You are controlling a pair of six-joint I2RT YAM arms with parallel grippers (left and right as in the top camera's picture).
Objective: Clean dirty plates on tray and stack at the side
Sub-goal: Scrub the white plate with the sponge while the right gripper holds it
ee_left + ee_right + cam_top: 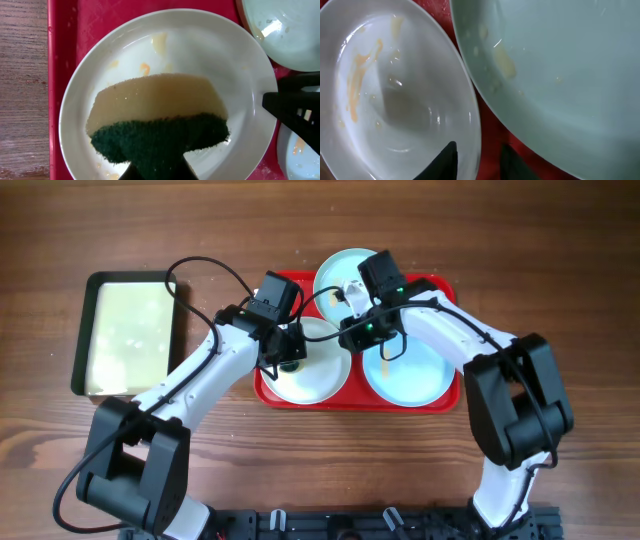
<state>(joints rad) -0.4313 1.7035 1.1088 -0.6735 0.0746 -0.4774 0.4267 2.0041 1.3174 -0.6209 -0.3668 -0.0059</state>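
The red tray [275, 395] holds all three plates. The white plate [320, 375] lies at its front left and carries orange smears [200, 50] [395, 100]. One pale blue plate [340, 275] lies at the back, also in the left wrist view [290, 35]. The other pale blue plate [415, 375] lies at the right [560, 65]. My left gripper [288, 345] [157, 170] is shut on a yellow and green sponge [155, 105] over the white plate. My right gripper [352, 335] [478, 146] straddles the white plate's right rim, one finger inside, one outside.
A black-rimmed cream tray [130, 335] lies on the wooden table [560, 260] left of the red tray. The right gripper's black fingers [295, 110] show at the white plate's rim in the left wrist view. The arms' cables loop above the tray.
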